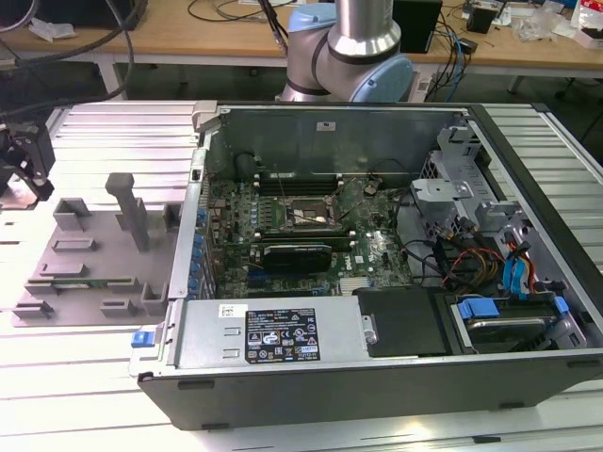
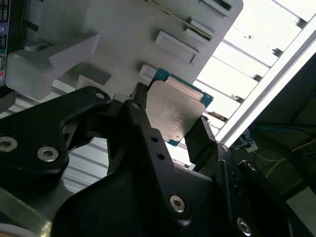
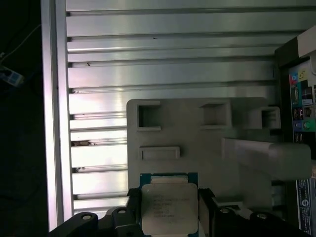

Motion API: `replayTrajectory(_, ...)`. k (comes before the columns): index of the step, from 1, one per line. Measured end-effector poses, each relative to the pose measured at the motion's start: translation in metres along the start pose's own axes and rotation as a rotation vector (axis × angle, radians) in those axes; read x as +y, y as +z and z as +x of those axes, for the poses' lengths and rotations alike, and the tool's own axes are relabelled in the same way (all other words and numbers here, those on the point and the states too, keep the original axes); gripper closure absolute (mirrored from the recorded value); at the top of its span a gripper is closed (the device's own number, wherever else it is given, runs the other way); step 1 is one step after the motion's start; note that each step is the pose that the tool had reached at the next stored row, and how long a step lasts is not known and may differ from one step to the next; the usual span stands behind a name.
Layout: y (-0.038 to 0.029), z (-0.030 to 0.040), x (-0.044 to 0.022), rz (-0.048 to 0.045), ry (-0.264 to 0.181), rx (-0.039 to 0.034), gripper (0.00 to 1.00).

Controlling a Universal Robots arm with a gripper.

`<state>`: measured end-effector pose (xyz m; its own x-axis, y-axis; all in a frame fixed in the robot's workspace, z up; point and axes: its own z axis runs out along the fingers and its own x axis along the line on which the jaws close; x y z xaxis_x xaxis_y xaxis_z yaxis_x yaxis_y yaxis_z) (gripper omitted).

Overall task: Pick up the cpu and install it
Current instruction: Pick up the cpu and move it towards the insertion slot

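Steadiness was what the step in hand called for, as I judged it. With the cpu (image 3: 169, 207) pinched only by two opposite edges, any carry ought to be slow and level, the chip kept flat. A tilt or slip in so narrow a hold could drop it or bring it down crooked. In the exterior view the gripper (image 1: 24, 162) hung at the exterior view's left edge, over the slatted metal table (image 1: 104, 127). It was just beside the grey fixture plate (image 1: 89, 268) and well apart from the open computer case (image 1: 377, 377). The black socket frame (image 1: 311, 215) lay in the middle of the motherboard (image 1: 377, 254) there. In the second wrist view the chip's shiny grey top faced the camera, its thin green rim showing along two sides. The black fingers (image 2: 140, 101) pressed against its opposite edges, and the pale fixture plate lay behind it. Whether the chip was fully clear of the plate I could not say for certain, though it looked raised off it. In the first wrist view the chip sat square between the two fingers, which were drawn in to exactly its width and no further. Nothing else was caught in the hold, and the fixture's recesses and the table slats lay beyond it.
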<state>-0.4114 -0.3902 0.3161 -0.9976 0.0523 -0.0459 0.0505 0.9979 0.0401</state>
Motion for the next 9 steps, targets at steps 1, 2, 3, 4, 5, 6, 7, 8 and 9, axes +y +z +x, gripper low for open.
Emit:
replayTrajectory(1,-0.0013,-0.0001,0.0001,0.0000,0.000,0.0000,0.45)
replayTrajectory(2,-0.0023,-0.0001,0.0001,0.0000,0.000,-0.0001,0.45)
replayTrajectory(3,-0.0032,-0.0002,0.0001,0.0000,0.000,-0.0001,0.45)
replayTrajectory(4,-0.0045,-0.0002,0.0002,0.0000,0.000,0.0000,0.45)
replayTrajectory(5,-0.0069,-0.0003,0.0004,0.0000,0.000,0.0000,0.45)
replayTrajectory(6,-0.0091,-0.0004,0.0005,0.0000,0.000,0.0000,0.45)
replayTrajectory(7,-0.0115,-0.0005,0.0007,0.0000,0.000,-0.0001,0.45)
replayTrajectory(8,-0.0140,-0.0006,0.0008,0.0000,0.000,0.0000,0.45)
replayTrajectory(9,-0.0168,-0.0008,0.0011,-0.0001,0.000,-0.0001,0.45)
